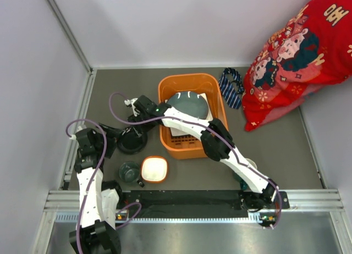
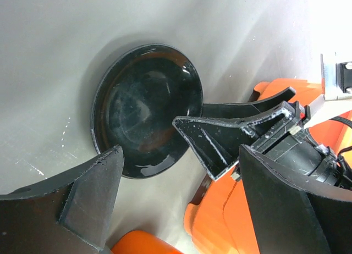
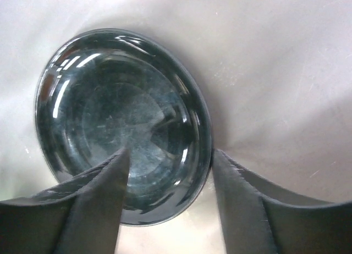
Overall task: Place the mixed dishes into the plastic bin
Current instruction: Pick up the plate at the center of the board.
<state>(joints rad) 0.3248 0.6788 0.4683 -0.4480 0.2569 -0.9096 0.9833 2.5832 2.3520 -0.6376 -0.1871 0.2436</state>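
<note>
Right pincer (image 3: 170,158) hangs over the dark saucer (image 3: 121,116) with its jaws apart, straddling the rim. One finger is down inside the hollow and the other is outside, right by the edge. A gap shows between the inner finger and the saucer's wall, so nothing is clamped.

The saucer sits flat on the grey table (image 1: 275,144), just left of the orange bin (image 1: 179,150) and outside it.

Left pincer (image 2: 181,155) is spread wide and holds nothing. It is near the saucer on the side away from the bin and points toward the saucer and the right pincer.

Inside the bin a round blue-grey plate (image 1: 188,104) lies on a white square plate (image 1: 177,131). A teal cup (image 1: 129,170) and an orange bowl (image 1: 154,169) stand side by side on the table nearer the arm bases, apart from both pincers.
</note>
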